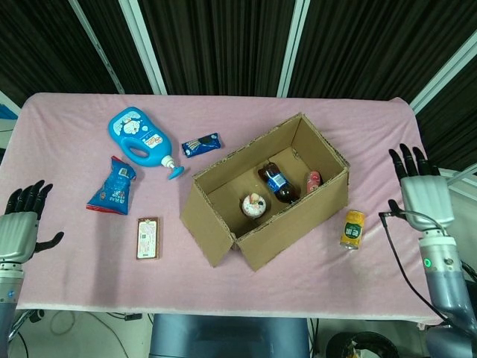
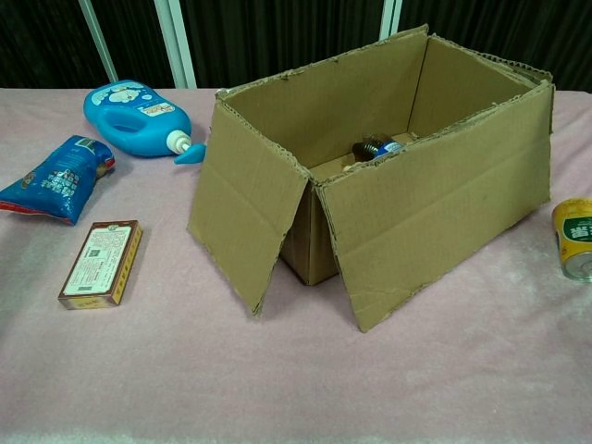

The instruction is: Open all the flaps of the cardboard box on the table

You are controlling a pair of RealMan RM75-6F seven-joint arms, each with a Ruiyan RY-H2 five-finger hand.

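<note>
The cardboard box (image 1: pixel 272 198) sits mid-table on the pink cloth (image 1: pixel 74 268), top open and flaps folded outward, so the task looks all but finished. Left hand (image 1: pixel 20 224) and right hand (image 1: pixel 421 190) hover well apart at the table's edges, fingers spread, holding nothing.

No wording can be read on any item. The blue bottle (image 2: pixel 136 112) carries a cartoon picture and small print too fine to make out. The small brown box (image 2: pixel 101 263) bears a white label with dense lines of print, illegible. The blue pouch (image 2: pixel 54 178) and the yellow can (image 2: pixel 575 236) show printed patches, also unreadable.
</note>
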